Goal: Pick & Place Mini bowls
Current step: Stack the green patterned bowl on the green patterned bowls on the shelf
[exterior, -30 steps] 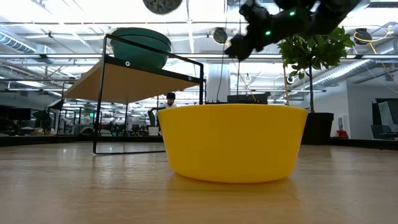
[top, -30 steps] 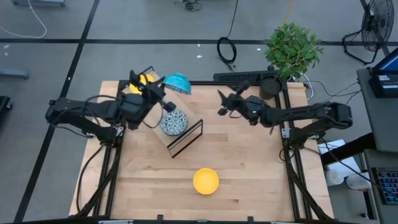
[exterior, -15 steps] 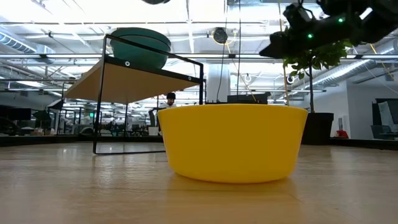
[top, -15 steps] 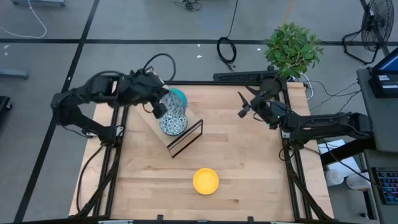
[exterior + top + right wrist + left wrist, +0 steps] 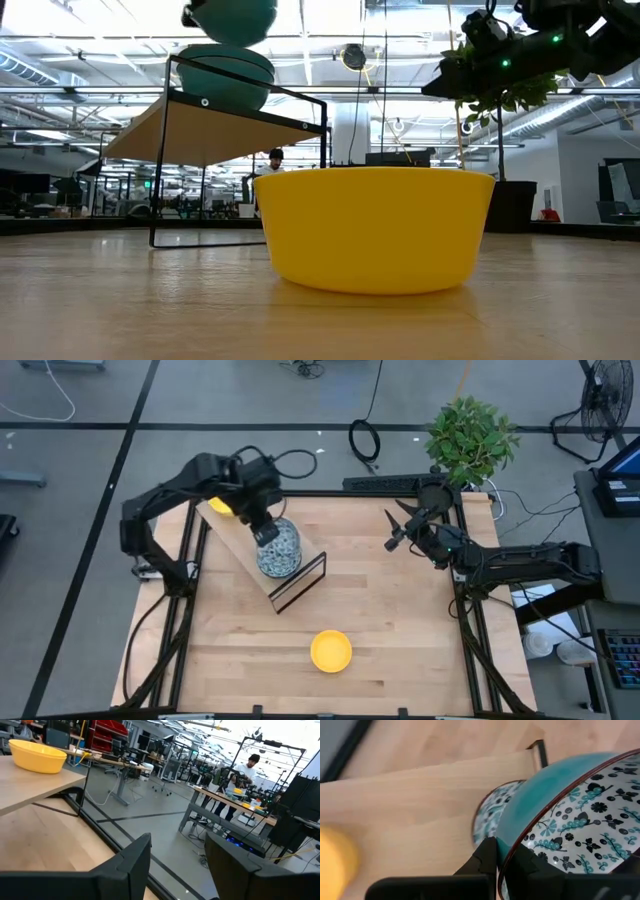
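My left gripper (image 5: 264, 532) is shut on a white bowl with a blue pattern and a teal outside (image 5: 281, 550), over the wooden shelf (image 5: 234, 542). In the low view this bowl (image 5: 236, 14) hangs clear above a second patterned bowl (image 5: 226, 76), which rests by its base on the shelf top. A yellow bowl (image 5: 222, 505) sits at the shelf's far left end. Another yellow bowl (image 5: 331, 651) stands on the table near its near edge. My right gripper (image 5: 396, 536) hovers open near the table's far right part, touching nothing. My left gripper pinches the rim (image 5: 506, 851) of the patterned bowl, one finger (image 5: 483, 862) on the teal outer wall and the other (image 5: 530, 866) inside on the pattern. The bowl is lifted clear, roughly level, straight above the second patterned bowl (image 5: 490, 816).
The shelf is a wooden board on a black wire frame (image 5: 301, 584), standing slantwise on the table's far left part. A potted green plant (image 5: 468, 438) stands at the far right corner. Bare wood (image 5: 400, 620) lies around the near yellow bowl. A person (image 5: 246, 769) shows far off in the room.
My left gripper has carried the patterned bowl from the shelf's far edge toward the near side and down, and turned it from tilted to open side up, over the second patterned bowl. My right gripper has drawn back toward the table's far right corner, then kept still.
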`<move>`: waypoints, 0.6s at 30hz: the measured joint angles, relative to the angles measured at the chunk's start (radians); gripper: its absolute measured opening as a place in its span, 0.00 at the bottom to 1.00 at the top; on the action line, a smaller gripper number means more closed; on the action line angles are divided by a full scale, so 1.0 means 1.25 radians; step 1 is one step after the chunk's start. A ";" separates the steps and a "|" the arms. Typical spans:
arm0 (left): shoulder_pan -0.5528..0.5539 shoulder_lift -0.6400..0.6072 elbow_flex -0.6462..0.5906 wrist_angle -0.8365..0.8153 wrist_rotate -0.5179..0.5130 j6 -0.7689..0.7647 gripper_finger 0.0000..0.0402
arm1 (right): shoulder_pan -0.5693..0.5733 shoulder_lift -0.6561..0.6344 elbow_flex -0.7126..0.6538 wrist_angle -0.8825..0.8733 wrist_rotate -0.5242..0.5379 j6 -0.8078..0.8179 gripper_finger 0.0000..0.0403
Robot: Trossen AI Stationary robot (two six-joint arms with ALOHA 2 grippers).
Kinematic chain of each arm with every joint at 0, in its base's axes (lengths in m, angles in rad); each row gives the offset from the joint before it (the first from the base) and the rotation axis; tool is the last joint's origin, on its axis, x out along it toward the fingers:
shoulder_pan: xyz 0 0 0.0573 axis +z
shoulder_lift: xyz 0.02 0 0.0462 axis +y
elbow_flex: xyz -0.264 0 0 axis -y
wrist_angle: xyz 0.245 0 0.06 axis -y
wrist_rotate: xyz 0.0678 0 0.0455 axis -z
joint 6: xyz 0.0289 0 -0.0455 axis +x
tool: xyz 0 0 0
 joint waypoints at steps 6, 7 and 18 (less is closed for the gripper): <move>0.013 0.045 -0.001 -0.005 0.054 0.036 0.03 | 0.001 0.000 0.000 -0.002 0.000 0.000 0.42; 0.014 0.052 -0.001 0.000 0.057 0.041 0.03 | 0.001 0.000 0.000 -0.003 0.000 0.000 0.42; 0.015 0.075 -0.024 0.000 0.090 0.062 0.03 | 0.001 0.000 0.000 -0.013 0.000 0.000 0.42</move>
